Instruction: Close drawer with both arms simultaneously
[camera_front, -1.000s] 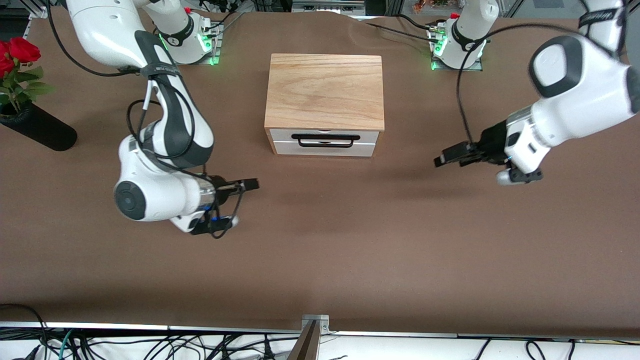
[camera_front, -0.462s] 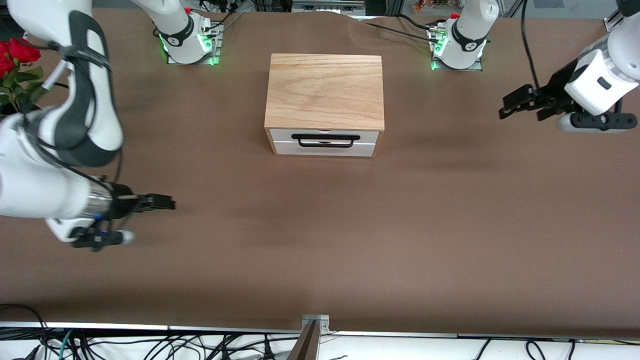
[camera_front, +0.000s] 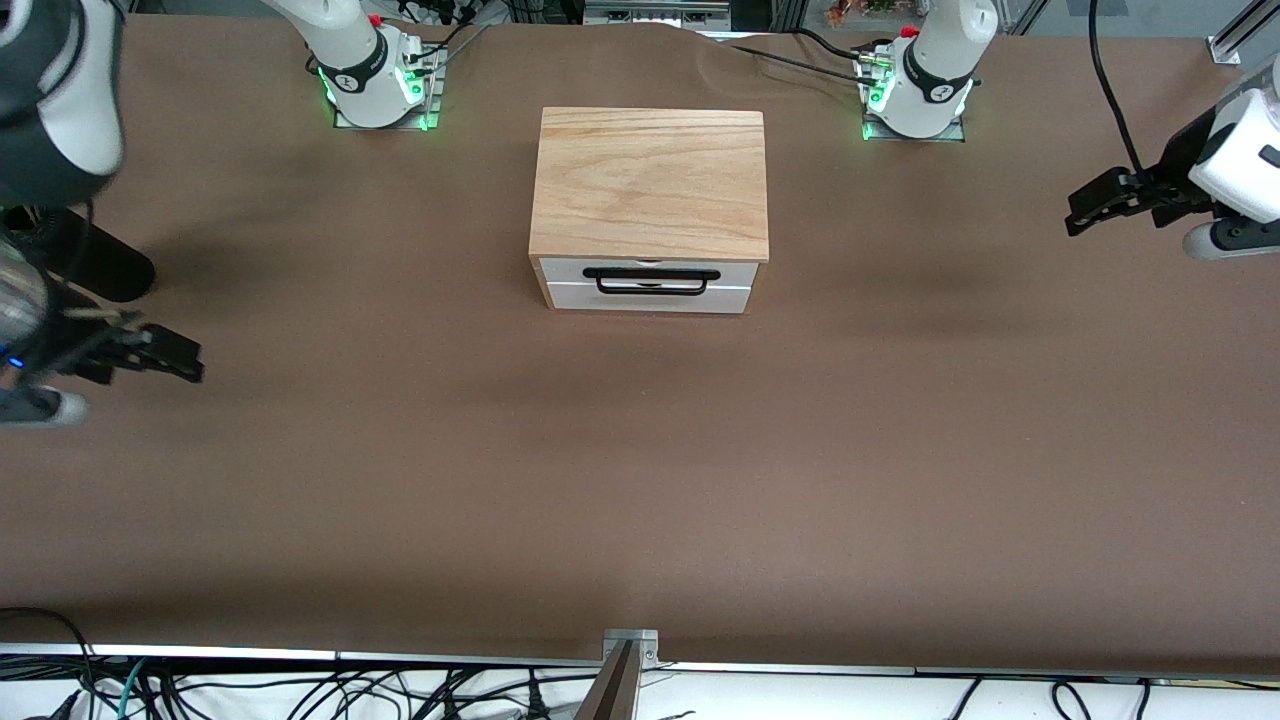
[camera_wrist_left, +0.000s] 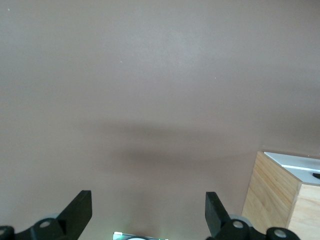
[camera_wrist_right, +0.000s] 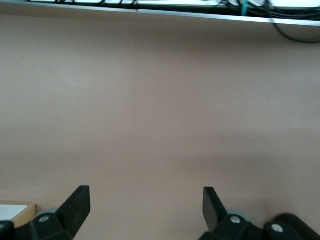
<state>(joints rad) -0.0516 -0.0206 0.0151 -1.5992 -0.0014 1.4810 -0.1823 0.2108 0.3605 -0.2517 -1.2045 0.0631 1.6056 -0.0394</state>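
The oak-coloured box (camera_front: 650, 180) stands mid-table near the arm bases. Its drawer (camera_front: 730, 272), a white front with a black bar handle (camera_front: 650, 281), sits flush in the box front. My left gripper (camera_front: 1082, 213) hangs open and empty over the table at the left arm's end, well clear of the box. My right gripper (camera_front: 182, 358) hangs open and empty over the right arm's end. The left wrist view shows the open left gripper (camera_wrist_left: 147, 202) over bare cloth, with the box (camera_wrist_left: 272, 195) beside it. The right wrist view shows the open right gripper (camera_wrist_right: 144, 196) and a box corner (camera_wrist_right: 17, 212).
A black vase (camera_front: 100, 265) lies at the right arm's end, close to the right gripper. The brown cloth covers the table. A metal bracket (camera_front: 630, 642) and loose cables sit at the table edge nearest the front camera.
Both grippers have swung away from the drawer front toward their own ends of the table. The box and drawer have not moved.
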